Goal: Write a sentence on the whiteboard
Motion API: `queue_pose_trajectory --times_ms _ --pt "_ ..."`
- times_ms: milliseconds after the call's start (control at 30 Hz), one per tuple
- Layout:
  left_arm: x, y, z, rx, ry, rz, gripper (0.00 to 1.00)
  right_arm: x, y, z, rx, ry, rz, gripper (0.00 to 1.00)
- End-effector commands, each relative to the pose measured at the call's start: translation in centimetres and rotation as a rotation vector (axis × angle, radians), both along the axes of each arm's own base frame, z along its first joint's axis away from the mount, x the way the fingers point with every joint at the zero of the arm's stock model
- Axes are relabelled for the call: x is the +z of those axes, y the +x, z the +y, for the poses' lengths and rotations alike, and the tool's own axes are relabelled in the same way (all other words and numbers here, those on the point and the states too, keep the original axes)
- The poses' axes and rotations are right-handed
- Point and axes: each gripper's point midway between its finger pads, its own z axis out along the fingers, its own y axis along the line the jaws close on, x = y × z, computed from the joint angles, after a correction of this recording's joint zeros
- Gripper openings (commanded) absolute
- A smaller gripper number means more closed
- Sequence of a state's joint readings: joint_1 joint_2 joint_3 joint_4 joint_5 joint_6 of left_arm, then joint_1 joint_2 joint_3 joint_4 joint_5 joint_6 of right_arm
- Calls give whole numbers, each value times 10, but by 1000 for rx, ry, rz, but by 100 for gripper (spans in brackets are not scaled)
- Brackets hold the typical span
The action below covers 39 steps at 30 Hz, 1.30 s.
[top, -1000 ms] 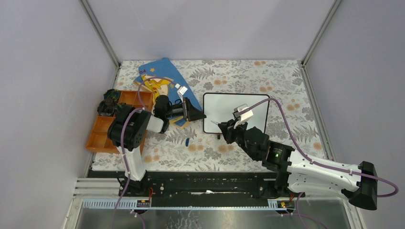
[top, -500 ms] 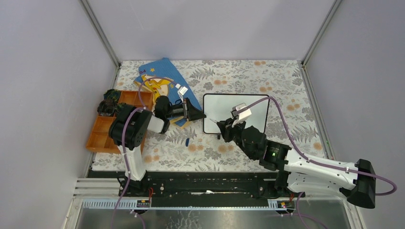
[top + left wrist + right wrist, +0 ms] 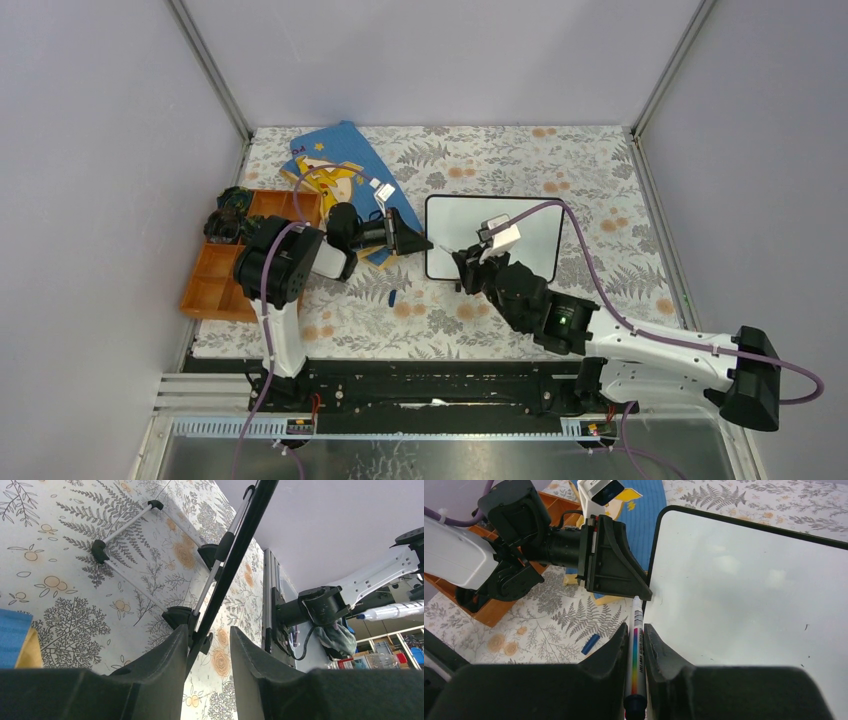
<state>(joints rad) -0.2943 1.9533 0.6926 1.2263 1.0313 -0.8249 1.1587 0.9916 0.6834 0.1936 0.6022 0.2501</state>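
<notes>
The blank whiteboard (image 3: 470, 215) stood propped up on the floral tablecloth (image 3: 600, 160), its left edge clamped by the left gripper (image 3: 208, 629), while the right gripper (image 3: 636, 629), closed on a marker (image 3: 637, 611), held the tip there; writing apparently awaited a gentle touchdown.

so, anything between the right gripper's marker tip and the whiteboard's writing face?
Nothing visible. The rainbow-striped marker in the right gripper points at the left edge of the black-framed glossy whiteboard; the left gripper straddles that edge beside the tip, not between.

Pale lilac walls (image 3: 100, 150), floral tablecloth (image 3: 600, 160), aluminium corner posts (image 3: 210, 70), even light
</notes>
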Motion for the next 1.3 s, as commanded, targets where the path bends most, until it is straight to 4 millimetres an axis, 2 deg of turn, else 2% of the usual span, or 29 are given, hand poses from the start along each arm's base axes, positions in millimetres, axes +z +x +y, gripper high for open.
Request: queue_pose_trajectory --times_ms 0,200,500,833,1267 --pt "15 5 -6 -12 -38 -88 43 33 12 -2 -78 72 -63 0" --pt "17 4 -7 -11 -42 -101 36 31 23 -9 -156 49 -94 0" --pt "7 6 -5 3 -16 -104 25 37 28 6 -147 44 -107 0" --pt "-3 4 -3 17 7 -110 19 29 34 3 -181 11 -124 0" --pt "-6 1 -4 25 24 -135 14 26 53 1 -222 28 -117 0"
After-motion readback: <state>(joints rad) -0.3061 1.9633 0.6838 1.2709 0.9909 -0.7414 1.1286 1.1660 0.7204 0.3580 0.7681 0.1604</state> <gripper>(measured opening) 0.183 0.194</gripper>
